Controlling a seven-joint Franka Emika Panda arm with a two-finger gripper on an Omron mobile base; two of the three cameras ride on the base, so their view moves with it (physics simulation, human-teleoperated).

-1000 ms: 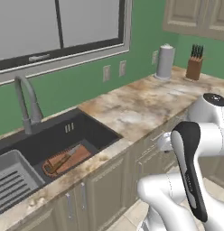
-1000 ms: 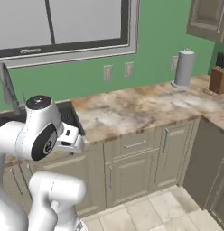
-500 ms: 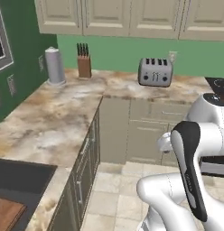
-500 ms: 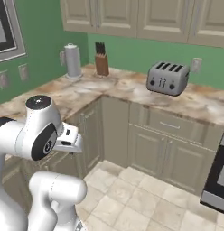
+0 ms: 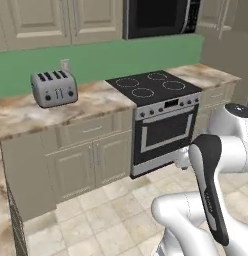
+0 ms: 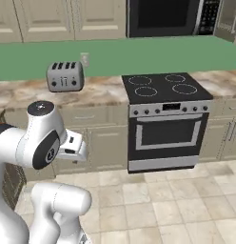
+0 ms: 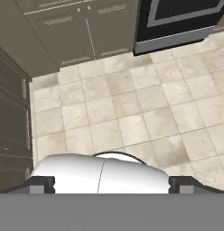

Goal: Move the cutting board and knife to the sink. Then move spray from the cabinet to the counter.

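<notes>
The gripper (image 7: 107, 182), at the bottom of the hand view, is spread wide and holds nothing. Wall cabinets (image 5: 36, 22) in the upper left are closed. The counter (image 5: 91, 100) carries a toaster (image 5: 54, 88). I judge the spray step is left.

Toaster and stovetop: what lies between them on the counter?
Nothing: between the toaster and the stovetop, the counter is bare marbled stone in both base views.

I see a silver toaster (image 5: 54, 88) left of the black stovetop (image 5: 154, 86), microwave (image 6: 170, 18) above, tiled floor (image 7: 132, 113) below.
</notes>
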